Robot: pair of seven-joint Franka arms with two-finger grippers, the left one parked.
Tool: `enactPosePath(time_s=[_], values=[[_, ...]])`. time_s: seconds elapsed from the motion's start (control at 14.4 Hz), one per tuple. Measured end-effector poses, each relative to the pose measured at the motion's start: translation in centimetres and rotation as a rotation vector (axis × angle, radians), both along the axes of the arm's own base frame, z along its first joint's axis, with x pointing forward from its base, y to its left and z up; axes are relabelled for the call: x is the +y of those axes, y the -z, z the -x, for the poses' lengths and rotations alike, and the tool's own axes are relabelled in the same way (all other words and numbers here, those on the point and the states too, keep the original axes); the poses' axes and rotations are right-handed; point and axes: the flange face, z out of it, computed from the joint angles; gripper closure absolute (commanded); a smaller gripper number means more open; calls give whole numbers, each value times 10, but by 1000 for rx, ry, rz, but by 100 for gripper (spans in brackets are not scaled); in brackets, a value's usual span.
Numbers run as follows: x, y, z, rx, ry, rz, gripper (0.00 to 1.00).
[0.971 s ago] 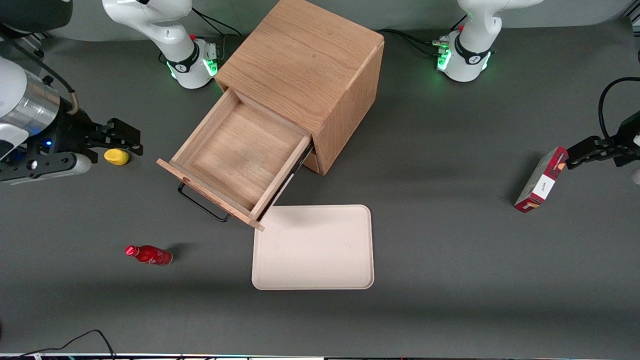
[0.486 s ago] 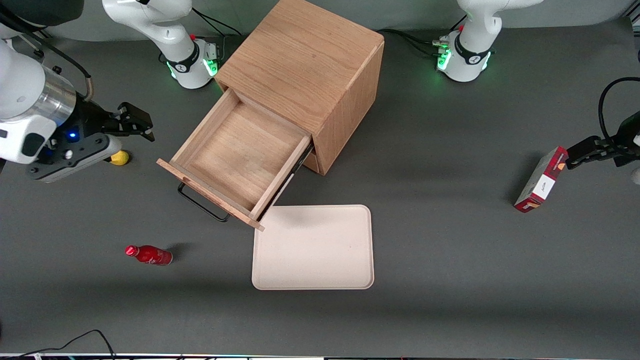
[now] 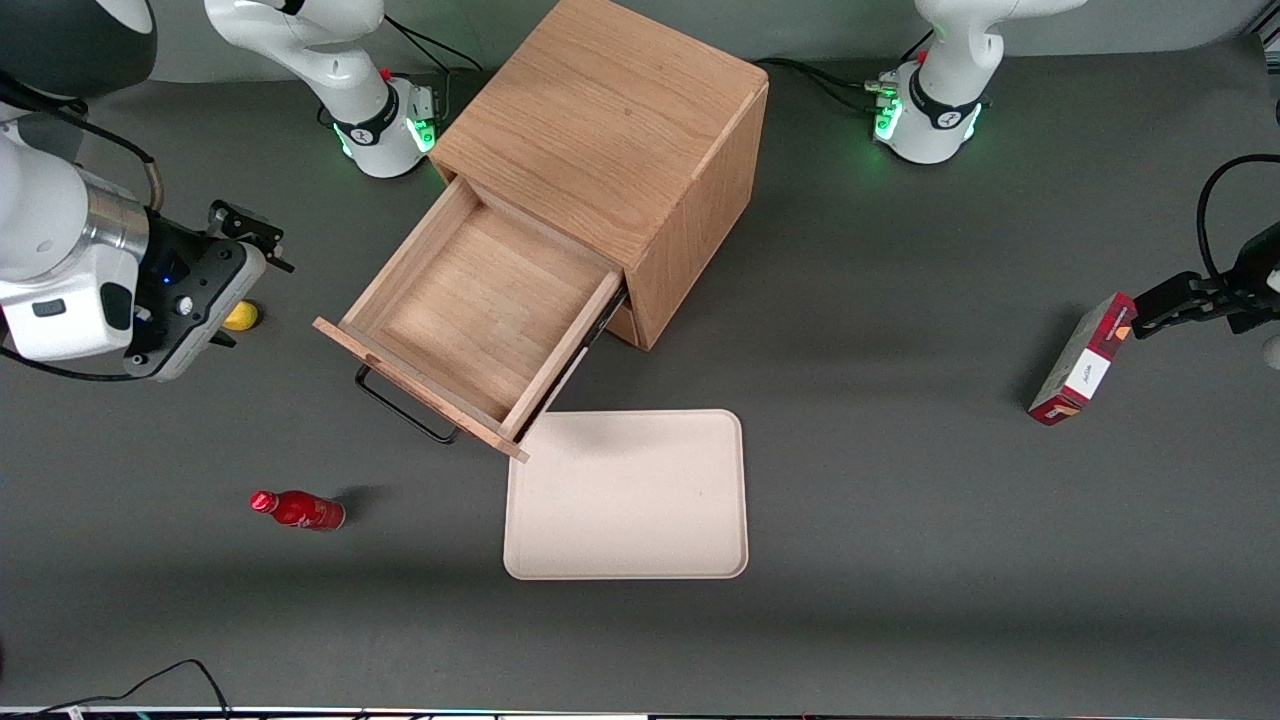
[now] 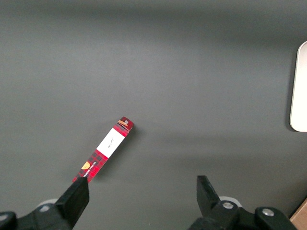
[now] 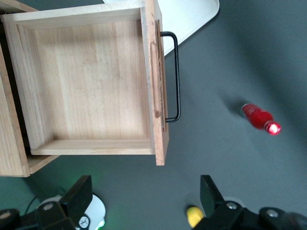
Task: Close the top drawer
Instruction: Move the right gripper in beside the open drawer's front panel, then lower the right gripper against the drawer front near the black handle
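The top drawer of the light-oak cabinet stands pulled far out and is empty inside. Its front panel carries a thin black bar handle. My gripper hangs above the table toward the working arm's end, well apart from the drawer's side and touching nothing. In the right wrist view the drawer and its handle lie ahead of the gripper, whose fingers are spread wide open with nothing between them.
A small yellow object lies on the table under the gripper, close to one fingertip. A red bottle lies nearer the front camera. A beige tray sits by the drawer's corner. A red box stands toward the parked arm's end.
My gripper has twisted about its own axis, still pointing down at the table, shifting slightly away from the front camera. The drawer has not moved.
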Motion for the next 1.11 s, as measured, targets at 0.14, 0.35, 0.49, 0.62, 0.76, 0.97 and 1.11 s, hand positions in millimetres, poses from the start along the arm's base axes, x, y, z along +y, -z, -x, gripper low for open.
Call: enactPosePath(time_s=[0.14, 0.35, 0.49, 0.62, 0.76, 0.97, 1.11], values=[[-1, 0, -5, -7, -12, -8, 0], [-4, 2, -14, -16, -7, -16, 0], [-6, 1, -18, -26, -2, -21, 0], [-9, -1, -19, -34, 3, -24, 0], [-10, -4, -20, -47, 7, -27, 0], [-10, 9, -32, -59, 13, -33, 0], [-9, 45, -50, -21, 17, -32, 0]])
